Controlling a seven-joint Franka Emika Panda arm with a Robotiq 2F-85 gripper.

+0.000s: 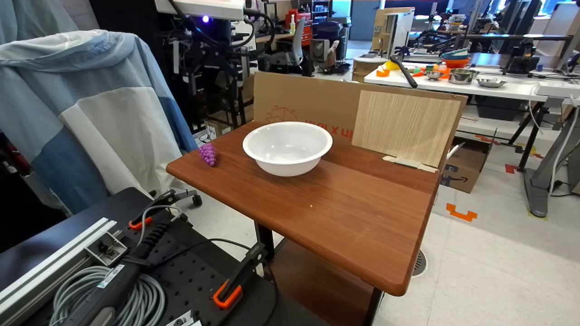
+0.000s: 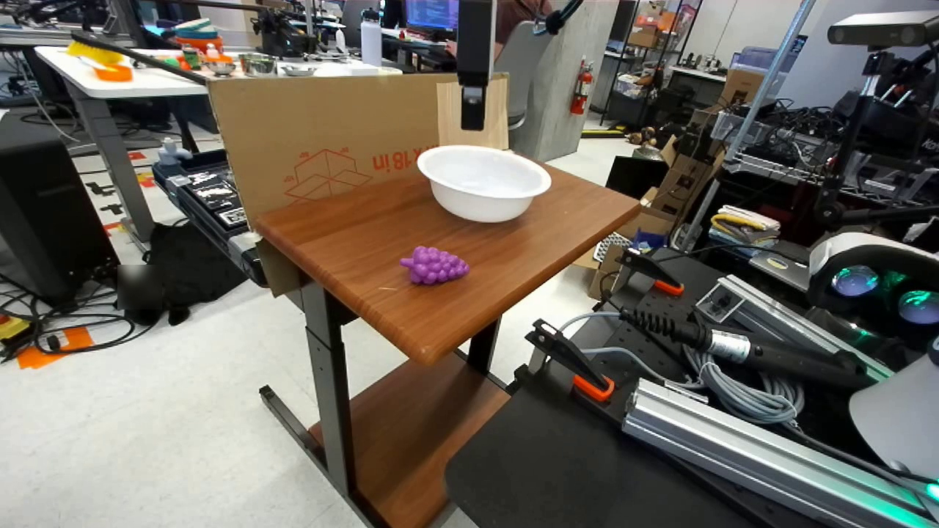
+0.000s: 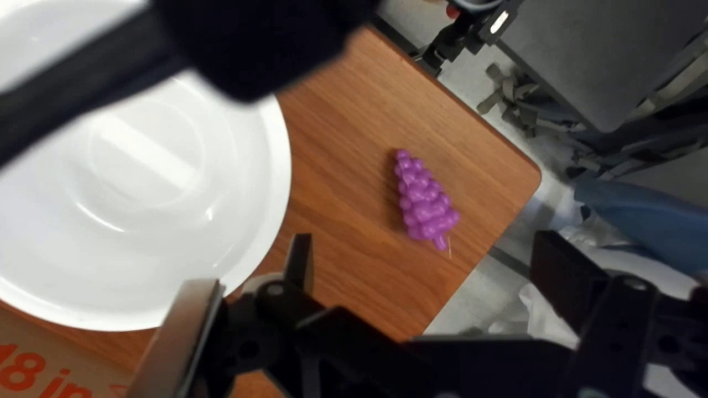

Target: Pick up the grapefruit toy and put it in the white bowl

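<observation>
None of the task looks done: the toy grapes lie on the counter, left of the empty white bowl in an exterior view, and the fingers stand wide apart, gripping nothing, so grasping, carrying and releasing all remain

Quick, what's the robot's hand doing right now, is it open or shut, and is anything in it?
Hand: open, holding nothing; the grapes lie on the table.
</observation>
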